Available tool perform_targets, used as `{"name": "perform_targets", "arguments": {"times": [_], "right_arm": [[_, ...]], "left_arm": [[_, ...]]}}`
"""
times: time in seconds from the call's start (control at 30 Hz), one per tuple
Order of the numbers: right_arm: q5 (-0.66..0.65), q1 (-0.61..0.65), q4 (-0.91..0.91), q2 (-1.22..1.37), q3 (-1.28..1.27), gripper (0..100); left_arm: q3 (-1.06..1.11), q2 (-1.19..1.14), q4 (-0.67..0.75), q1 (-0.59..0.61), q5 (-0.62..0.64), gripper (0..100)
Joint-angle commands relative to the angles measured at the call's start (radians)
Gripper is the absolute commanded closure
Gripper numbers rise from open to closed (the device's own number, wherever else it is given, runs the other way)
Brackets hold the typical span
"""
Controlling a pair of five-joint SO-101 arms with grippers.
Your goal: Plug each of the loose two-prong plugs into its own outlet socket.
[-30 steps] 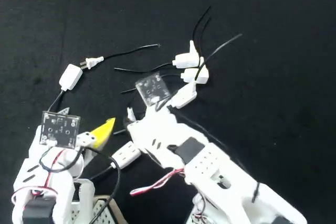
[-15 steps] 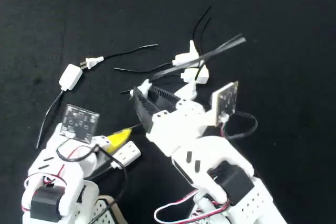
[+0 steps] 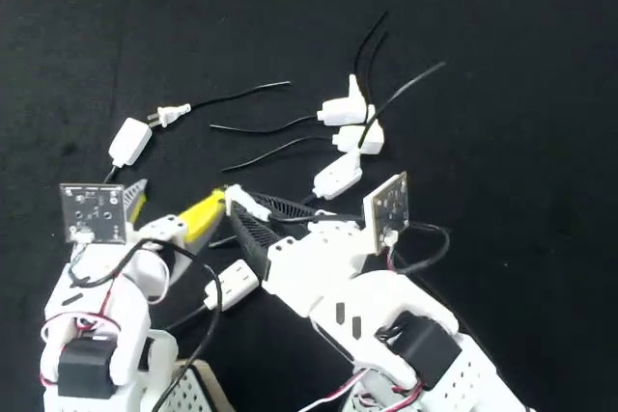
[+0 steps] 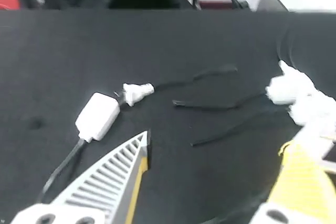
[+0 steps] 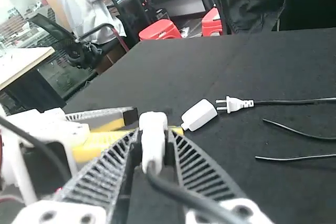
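White moulded plug on black cord (image 5: 153, 132), pinched in right end effector (image 3: 238, 207), has swung back toward white rectangular outlet socket (image 3: 232, 284), still well above the table; left end effector (image 3: 169, 205) gapes empty

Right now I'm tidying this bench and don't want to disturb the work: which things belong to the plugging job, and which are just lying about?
Job: loose two-prong plug; white socket beside it; white connector held in the right tool; second socket near the arms' bases; cluster of white connectors with black cords.
Lying about: red stools and a black chair in the room behind.
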State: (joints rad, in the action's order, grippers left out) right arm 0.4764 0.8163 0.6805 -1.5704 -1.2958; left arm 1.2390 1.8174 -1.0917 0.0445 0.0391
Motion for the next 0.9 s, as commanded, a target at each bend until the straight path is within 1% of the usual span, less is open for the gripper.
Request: {"name": "perform_targets", "arguments": {"times": [0.0, 0.07, 0.1, 0.27, 0.33, 0.4, 0.5, 0.6, 0.67, 0.73, 0.87], "right_arm": [[-0.021, 0.021, 0.015, 0.002, 0.005, 98.7], [-0.023, 0.02, 0.015, 0.002, 0.007, 98.7], [-0.025, 0.017, 0.015, 0.002, 0.016, 98.7], [-0.049, 0.015, 0.074, 0.004, 0.051, 98.7], [-0.064, 0.015, 0.126, 0.008, 0.077, 98.7], [-0.084, 0.015, 0.186, 0.047, 0.119, 98.7], [-0.092, 0.015, 0.252, 0.203, 0.191, 98.7], [-0.092, 0.017, 0.281, 0.449, 0.274, 98.7], [-0.094, 0.02, 0.301, 0.608, 0.332, 98.7], [-0.094, 0.021, 0.313, 0.733, 0.377, 98.7], [-0.094, 0.025, 0.311, 0.835, 0.394, 98.7]], "left_arm": [[-0.004, 0.008, 0.034, 0.03, 0.018, 61], [-0.005, 0.008, 0.009, 0.03, 0.011, 61], [-0.012, 0.008, -0.009, 0.03, -0.014, 61], [-0.004, 0.008, -0.114, 0.051, -0.239, 61], [-0.005, 0.008, -0.144, 0.113, -0.31, 61], [-0.005, 0.008, -0.147, 0.217, -0.354, 61], [-0.005, 0.008, -0.147, 0.384, -0.396, 61], [0.004, 0.008, -0.163, 0.492, -0.423, 61], [0.031, 0.008, -0.17, 0.524, -0.425, 61], [0.076, 0.009, -0.175, 0.527, -0.425, 61], [0.153, 0.009, -0.169, 0.522, -0.422, 61]]}}
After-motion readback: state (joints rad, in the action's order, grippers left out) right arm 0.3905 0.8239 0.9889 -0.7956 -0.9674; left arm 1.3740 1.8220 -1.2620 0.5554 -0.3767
